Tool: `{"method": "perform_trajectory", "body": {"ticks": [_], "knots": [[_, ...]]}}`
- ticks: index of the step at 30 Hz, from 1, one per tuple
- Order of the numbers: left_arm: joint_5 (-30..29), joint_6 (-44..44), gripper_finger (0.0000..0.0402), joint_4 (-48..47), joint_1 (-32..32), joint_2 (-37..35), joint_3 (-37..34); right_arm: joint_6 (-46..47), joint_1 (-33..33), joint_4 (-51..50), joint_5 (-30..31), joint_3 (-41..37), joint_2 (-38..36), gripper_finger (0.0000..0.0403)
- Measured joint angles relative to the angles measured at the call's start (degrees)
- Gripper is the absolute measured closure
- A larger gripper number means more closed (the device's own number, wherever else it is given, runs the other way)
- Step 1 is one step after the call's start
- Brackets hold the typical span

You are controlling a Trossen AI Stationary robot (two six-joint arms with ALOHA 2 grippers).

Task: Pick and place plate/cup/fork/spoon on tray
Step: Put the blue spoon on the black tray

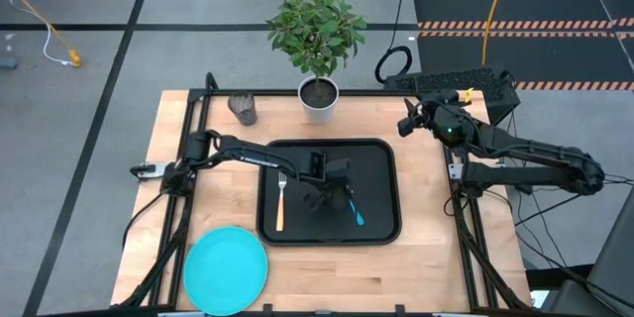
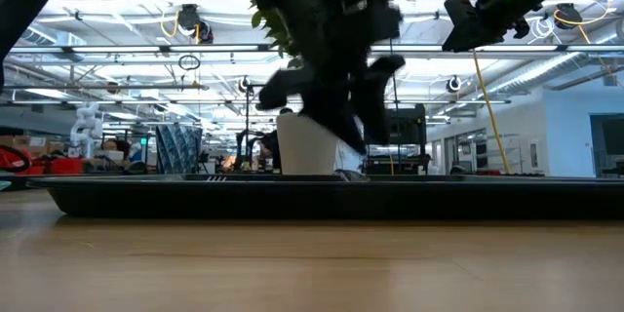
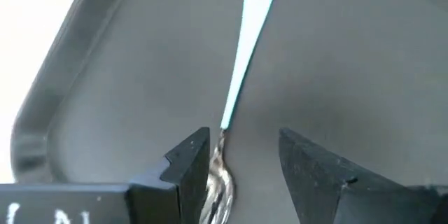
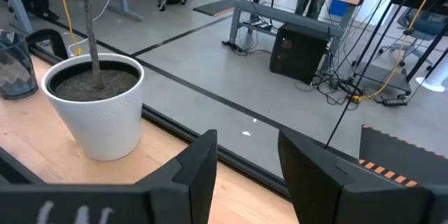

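High view: spoon [image 1: 354, 209] in tray [image 1: 381, 158], handle toward 5 o'clock; fork [image 1: 280, 201] lies 12–6; left gripper [image 1: 332, 196] open above spoon.

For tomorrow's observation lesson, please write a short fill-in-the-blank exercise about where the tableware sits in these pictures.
1. The fork and the spoon both lie on the black ____.
2. The turquoise plate rests on the wooden ____, not on the tray.
3. The left gripper hangs over the spoon with its jaws ____.

Missing words: tray; table; open
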Motion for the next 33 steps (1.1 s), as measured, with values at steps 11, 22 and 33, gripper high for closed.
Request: {"method": "perform_trajectory", "body": {"ticks": [11,22,33], "knots": [[-1.2,2.21,0.0229,0.18,0.08,5.83,7.9,-1.64,-0.02,2.75,-1.28,0.0,0.58,0.0259],[-0.61,7.76,0.0229,-9.74,0.64,10.79,13.25,-3.23,-0.05,3.19,-2.9,0.0,0.87,0.0259],[-0.57,8.0,0.0322,-9.97,1.77,11.78,14.75,-4.08,-0.04,3.41,-2.99,0.0,0.94,0.0259]]}}
